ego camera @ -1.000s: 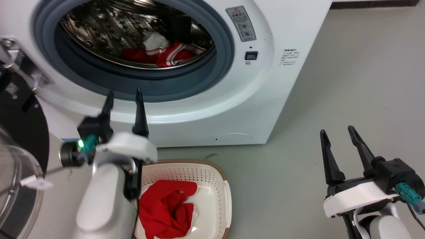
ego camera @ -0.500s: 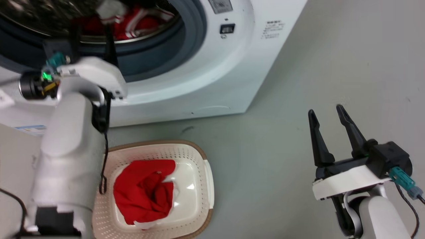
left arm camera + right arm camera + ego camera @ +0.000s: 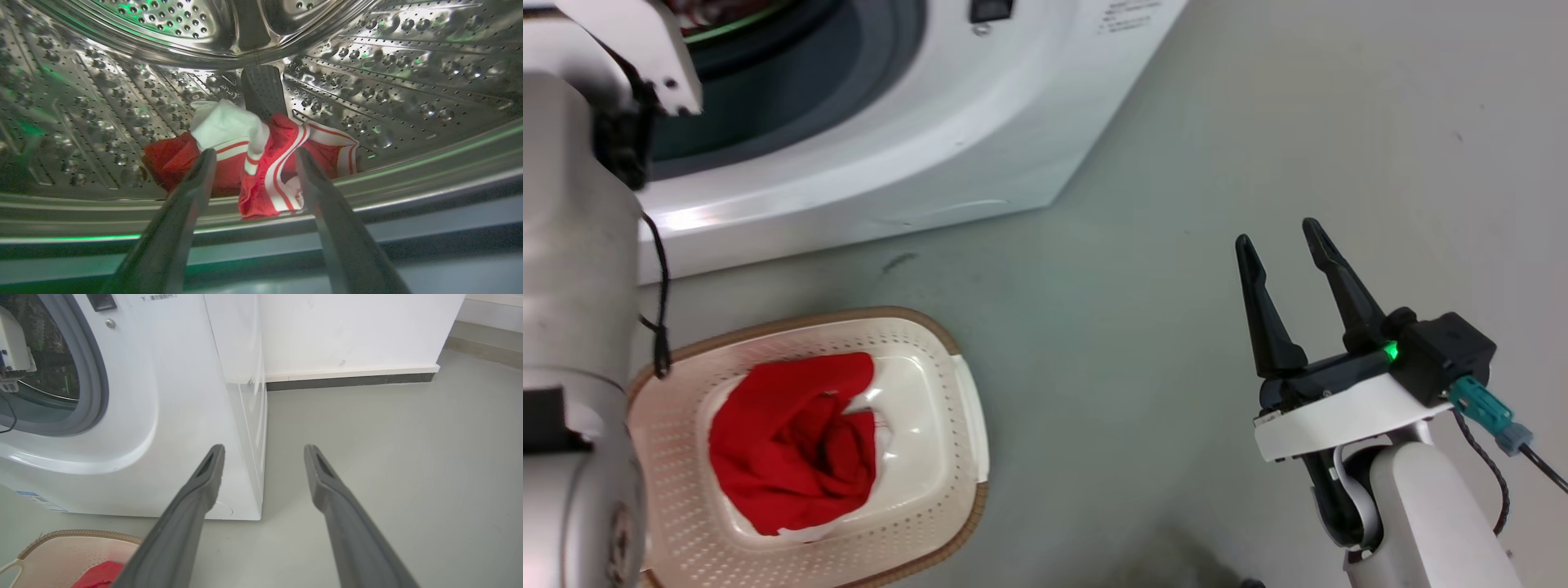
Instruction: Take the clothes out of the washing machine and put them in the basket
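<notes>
Behind the shiny steel drum lip (image 3: 367, 179) of the white front-loading washing machine (image 3: 915, 139), a crumpled red white-striped jersey (image 3: 265, 163) sits at 12 o'clock, just beyond the spread, empty fingers of the left gripper (image 3: 255, 152). Another red garment (image 3: 784, 441) lies in the cream perforated plastic basket (image 3: 935, 363), at 9 o'clock from the right gripper (image 3: 1276, 232), likewise spread and empty.

Basket (image 3: 907, 331) left rim hidden behind L forearm (image 3: 572, 269); washer (image 3: 890, 106) label txt (image 3: 1131, 10) unreadable.

Grey-green floor (image 3: 1143, 269), smooth w/ faint scuffs; white wall (image 3: 347, 326), dark skirting strip (image 3: 351, 380) at base.
</notes>
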